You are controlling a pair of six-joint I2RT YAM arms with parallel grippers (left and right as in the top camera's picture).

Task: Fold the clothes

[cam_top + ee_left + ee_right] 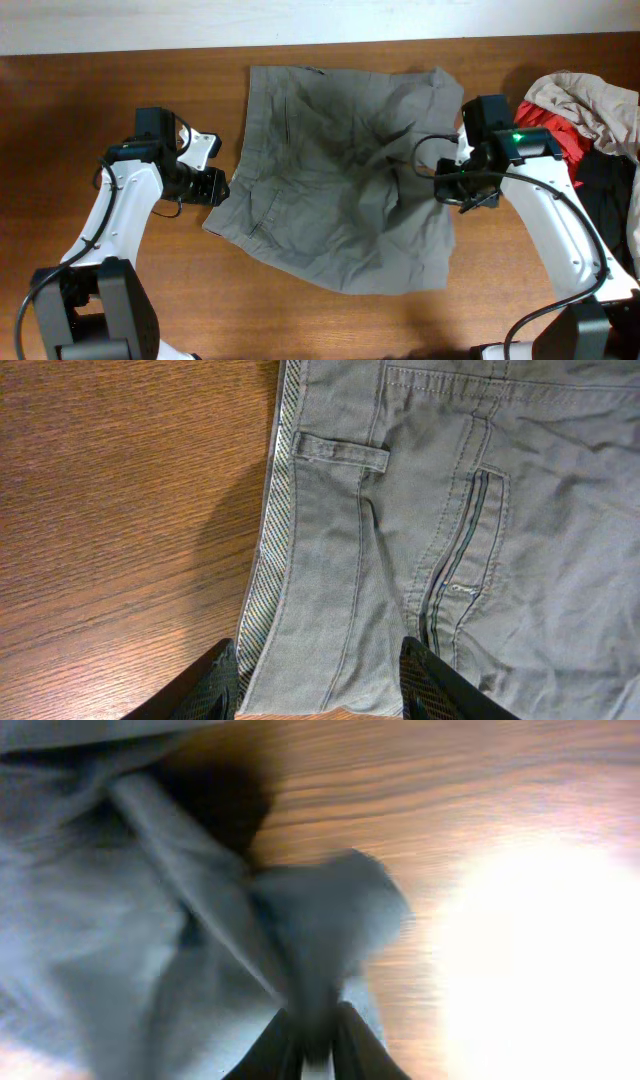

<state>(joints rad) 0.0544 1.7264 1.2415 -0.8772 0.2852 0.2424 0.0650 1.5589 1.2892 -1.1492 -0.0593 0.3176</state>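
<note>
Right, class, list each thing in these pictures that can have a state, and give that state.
shorts: unfolded, spread on the table, wrinkled, right side bunched up.
left tool: open, jaws apart over the waistband edge.
right tool: shut on a pinched fold of the shorts.
pile of clothes: heaped, unfolded, at the table's right edge.

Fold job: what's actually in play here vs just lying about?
In play: shorts, spread mid-view; right gripper, jaws pinching a fold of them.
Lying about: pile of beige, red and black garments, far right.
</note>
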